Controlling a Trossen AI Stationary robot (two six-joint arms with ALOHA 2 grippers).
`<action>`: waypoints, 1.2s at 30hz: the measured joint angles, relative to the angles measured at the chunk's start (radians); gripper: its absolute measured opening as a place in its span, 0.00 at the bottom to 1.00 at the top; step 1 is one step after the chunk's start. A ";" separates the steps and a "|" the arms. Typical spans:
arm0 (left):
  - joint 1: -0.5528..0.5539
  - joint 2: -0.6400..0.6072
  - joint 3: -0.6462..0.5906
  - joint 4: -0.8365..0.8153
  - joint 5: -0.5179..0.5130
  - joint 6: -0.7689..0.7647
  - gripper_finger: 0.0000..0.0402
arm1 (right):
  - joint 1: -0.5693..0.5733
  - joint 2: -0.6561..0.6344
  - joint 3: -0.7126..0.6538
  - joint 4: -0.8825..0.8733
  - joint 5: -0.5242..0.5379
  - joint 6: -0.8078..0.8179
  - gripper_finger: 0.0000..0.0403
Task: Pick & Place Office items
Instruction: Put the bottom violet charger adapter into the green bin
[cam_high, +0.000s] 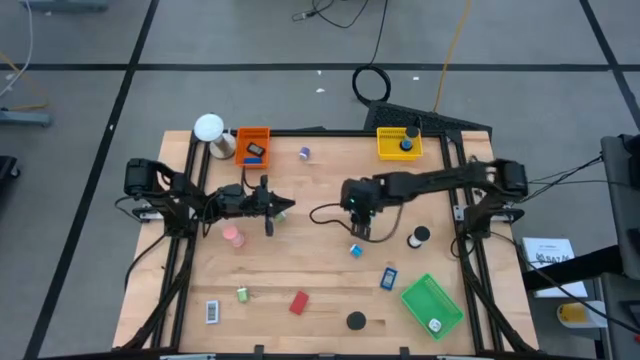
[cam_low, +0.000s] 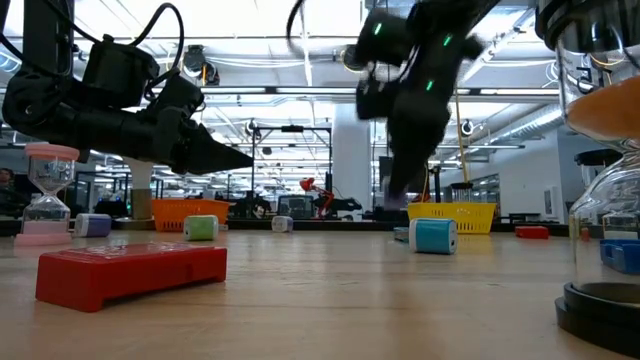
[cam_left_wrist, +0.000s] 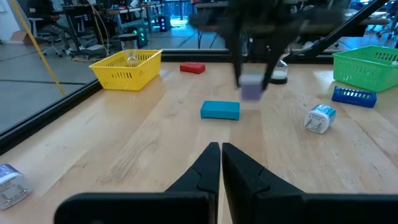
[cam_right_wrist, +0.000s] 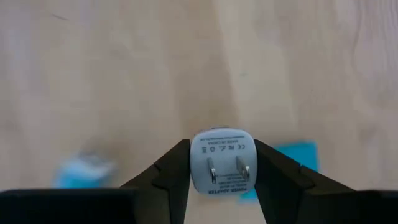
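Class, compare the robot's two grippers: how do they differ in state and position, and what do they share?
The right gripper has its fingers clamped on a small white power adapter; the left gripper is shut and holds nothing. The right gripper points down near the table's middle; the left gripper lies level, left of centre. Both have two dark fingers.

This is a robotics lab in a big open industrial hall. The wooden table (cam_high: 300, 260) stands on a smooth grey floor with cables (cam_high: 375, 85) trailing across it, while behind it run long ceiling light strips (cam_low: 300, 65), exposed ducting, workbenches and office chairs (cam_left_wrist: 53, 37).
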 joint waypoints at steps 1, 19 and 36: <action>0.000 0.000 0.000 0.000 0.000 0.000 0.05 | 0.023 -0.028 0.000 -0.018 0.015 0.043 0.33; 0.000 0.000 0.000 0.000 0.000 0.000 0.05 | 0.531 -0.273 0.000 -0.441 0.193 0.897 0.33; 0.000 0.000 0.000 0.000 0.000 0.000 0.05 | 0.876 -0.272 0.000 -0.489 0.163 1.431 0.33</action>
